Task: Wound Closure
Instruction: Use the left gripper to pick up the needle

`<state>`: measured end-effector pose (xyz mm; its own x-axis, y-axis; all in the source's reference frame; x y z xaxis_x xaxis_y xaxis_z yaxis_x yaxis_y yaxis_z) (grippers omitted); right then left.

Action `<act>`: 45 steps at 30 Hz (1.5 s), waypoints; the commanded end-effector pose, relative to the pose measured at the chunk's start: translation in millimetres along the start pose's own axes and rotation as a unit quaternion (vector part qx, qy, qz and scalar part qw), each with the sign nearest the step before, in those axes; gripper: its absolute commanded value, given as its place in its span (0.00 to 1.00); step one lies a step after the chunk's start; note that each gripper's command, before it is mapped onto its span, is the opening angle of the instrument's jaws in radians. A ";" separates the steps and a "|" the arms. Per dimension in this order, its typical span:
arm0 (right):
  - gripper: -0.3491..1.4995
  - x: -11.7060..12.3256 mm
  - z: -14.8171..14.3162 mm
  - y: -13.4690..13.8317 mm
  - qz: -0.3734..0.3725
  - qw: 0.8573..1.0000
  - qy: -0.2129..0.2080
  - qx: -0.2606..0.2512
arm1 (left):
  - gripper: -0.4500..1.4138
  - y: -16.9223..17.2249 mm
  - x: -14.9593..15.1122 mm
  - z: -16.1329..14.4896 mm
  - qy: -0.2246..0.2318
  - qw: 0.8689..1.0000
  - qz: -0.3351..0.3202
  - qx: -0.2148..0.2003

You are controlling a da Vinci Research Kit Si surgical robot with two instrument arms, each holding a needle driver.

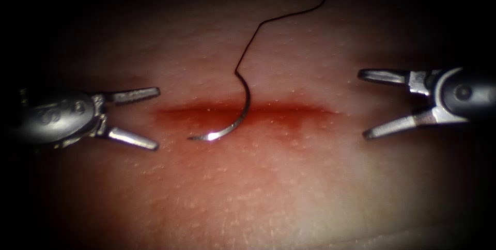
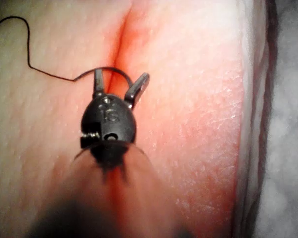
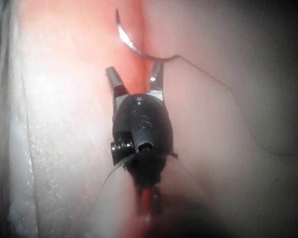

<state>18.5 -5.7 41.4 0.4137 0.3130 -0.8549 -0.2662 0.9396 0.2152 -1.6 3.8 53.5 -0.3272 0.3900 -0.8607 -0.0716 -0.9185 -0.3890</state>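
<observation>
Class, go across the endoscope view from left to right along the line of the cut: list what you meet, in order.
Left tool, jaws open and holding nothing → needle lying free on the tissue across the cut, its thread trailing upward → right tool, jaws open and holding nothing.

Needle loose across cut

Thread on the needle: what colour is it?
Black. The thread trails from the needle lying loose on the tissue; endoscope view shows it best.

endoscope overhead, wrist views close, shared cut
</observation>
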 end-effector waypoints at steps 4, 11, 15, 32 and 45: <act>0.55 -0.1 0.8 0.0 0.000 1.000 0.000 0.000 | 0.42 -0.2 -0.3 0.7 0.000 1.000 0.000 0.000; 0.55 0.0 0.7 -0.1 0.001 1.000 0.000 0.000 | 0.42 0.2 0.0 1.6 -0.005 1.000 0.002 0.012; 0.55 0.0 0.8 -0.1 0.001 1.000 0.000 -0.001 | 0.43 0.7 0.6 2.7 -0.022 0.999 -0.017 0.045; 0.55 0.0 1.1 -0.3 0.000 1.000 -0.005 0.001 | 0.58 1.0 1.1 8.0 -0.198 0.969 -0.081 0.121; 0.55 0.0 1.4 -0.5 -0.001 1.000 -0.008 0.001 | 0.57 -0.5 -3.4 11.5 -0.278 0.954 -0.066 0.093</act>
<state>19.2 -5.9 41.3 0.4293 0.3155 -0.8463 -0.2665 0.9395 0.2151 -10.8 2.0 60.2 -0.7533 0.4538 -0.4760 -0.2947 -0.8800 -0.3726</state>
